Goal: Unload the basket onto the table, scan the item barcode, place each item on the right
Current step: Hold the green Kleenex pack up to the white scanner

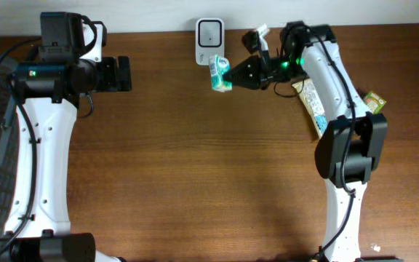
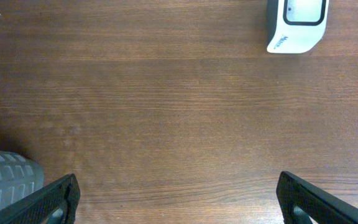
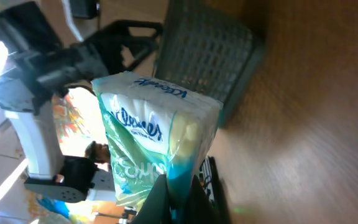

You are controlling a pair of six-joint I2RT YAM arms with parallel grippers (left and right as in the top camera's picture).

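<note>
A green and white tissue pack (image 1: 220, 74) hangs in the air just below the white barcode scanner (image 1: 209, 41) at the table's back edge. My right gripper (image 1: 233, 76) is shut on the pack's edge. In the right wrist view the tissue pack (image 3: 151, 137) fills the middle, its blue-green seam pinched between the dark fingers (image 3: 159, 202). My left gripper (image 1: 122, 73) stands open at the left with nothing in it; in the left wrist view its gripper (image 2: 178, 196) frames bare wood, and the scanner (image 2: 296, 23) shows at the top right.
A yellow snack packet (image 1: 310, 103) and a small green packet (image 1: 374, 101) lie at the right behind the right arm. A grey mesh basket (image 3: 204, 53) sits at the left table edge, its rim (image 2: 8, 180) beside the left finger.
</note>
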